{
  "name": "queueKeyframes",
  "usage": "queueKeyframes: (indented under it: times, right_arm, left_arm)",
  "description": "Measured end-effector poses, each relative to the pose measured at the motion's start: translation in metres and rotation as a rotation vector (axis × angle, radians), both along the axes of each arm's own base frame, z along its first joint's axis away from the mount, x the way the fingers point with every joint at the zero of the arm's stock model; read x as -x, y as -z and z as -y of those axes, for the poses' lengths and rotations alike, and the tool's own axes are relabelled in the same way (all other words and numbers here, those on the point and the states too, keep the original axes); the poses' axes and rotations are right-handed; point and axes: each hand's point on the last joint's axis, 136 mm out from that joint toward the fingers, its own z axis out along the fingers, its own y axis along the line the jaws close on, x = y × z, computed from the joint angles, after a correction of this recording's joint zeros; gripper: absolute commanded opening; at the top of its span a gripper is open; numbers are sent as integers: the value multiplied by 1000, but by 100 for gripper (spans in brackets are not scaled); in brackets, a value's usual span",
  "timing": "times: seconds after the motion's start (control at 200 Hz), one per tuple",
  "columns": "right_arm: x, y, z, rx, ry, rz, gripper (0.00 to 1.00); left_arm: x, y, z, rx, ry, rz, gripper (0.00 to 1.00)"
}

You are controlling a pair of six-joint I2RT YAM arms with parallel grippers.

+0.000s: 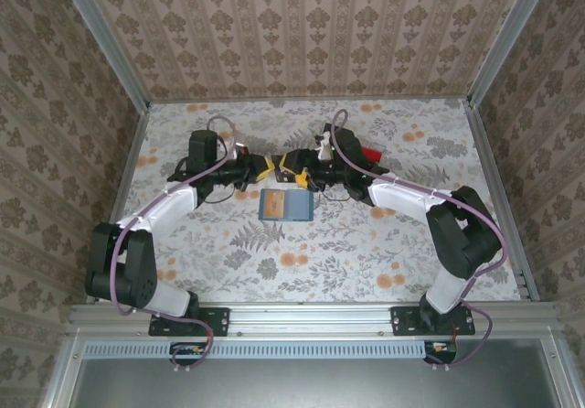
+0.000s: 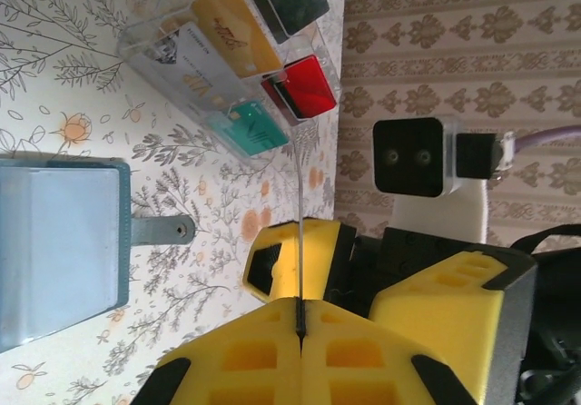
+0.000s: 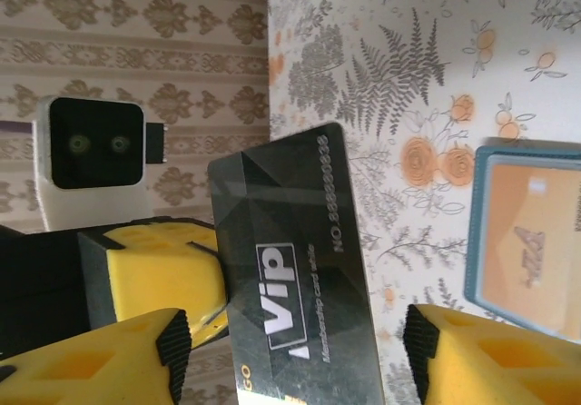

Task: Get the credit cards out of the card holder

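one: what could go wrong?
two: the left hand (image 2: 300, 319) is shut tight on the dark vip card (image 3: 290, 242), up off the counter (image 1: 366, 243). the right hand (image 3: 295, 341) is open, with one finger on each side of the card, not touching it. if the left lets go too soon, i think the card falls.
one: is there room to move?
two: lots at the near side. the card holder (image 1: 285, 205) lies flat, just on the near side of the hands, with the orange card (image 3: 526, 251) in it. the clear tray (image 2: 136, 33) is close, so a wide swing could bump it.
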Motion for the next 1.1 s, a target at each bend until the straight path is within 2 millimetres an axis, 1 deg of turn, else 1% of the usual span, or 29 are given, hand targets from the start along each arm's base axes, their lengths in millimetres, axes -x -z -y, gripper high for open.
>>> queueKeyframes:
  times: [0.05, 0.17, 0.28, 0.455, 0.535, 0.58, 0.62, 0.655, 0.665, 0.685, 0.72, 0.82, 0.91, 1.1]
  right_arm:
    - [1, -1, 2, -21, 9, -10, 59]
    - [0, -5, 7, -61, 28, -24, 46]
    - [-2, -10, 9, -85, 40, -33, 31]
    - [-2, -16, 10, -103, 48, -47, 11]
    - [0, -25, 11, -113, 42, -23, 1]
    - [1, -30, 11, -118, 41, -14, 0]
    - [2, -34, 12, -114, 37, 0, 0]
    - [4, -35, 13, -105, 33, 7, 0]
    - [4, -35, 13, -100, 31, 9, 0]
    - [5, -34, 14, -91, 29, 13, 0]
    - [6, -34, 15, -72, 25, 22, 0]
    - [10, -29, 24, 21, 19, 60, 0]
    - [11, -29, 37, 146, 10, 134, 0]
    - [7, -47, 75, 406, 2, 327, 0]
  left_arm:
    - [-1, -2, 0, 9, -7, -5, 0]
    - [-3, -7, 1, 26, -20, -12, 0]
    - [-3, -8, 1, 34, -25, -21, 0]
    - [-2, -13, 0, 39, -32, -17, 0]
    - [-1, -13, -1, 33, -39, -22, 0]
    - [0, -13, -1, 31, -40, -27, 0]
    - [1, -13, 0, 29, -37, -28, 9]
    - [3, -13, -1, 23, -37, -33, 22]
    - [4, -13, -1, 18, -34, -28, 24]
    - [5, -12, -1, 10, -37, -34, 32]
    - [6, -11, -2, -7, -37, -33, 43]
    - [7, -7, -10, -94, -55, -27, 66]
    - [10, 3, -20, -190, -66, -7, 78]
    - [22, 39, -45, -383, -88, -44, 92]
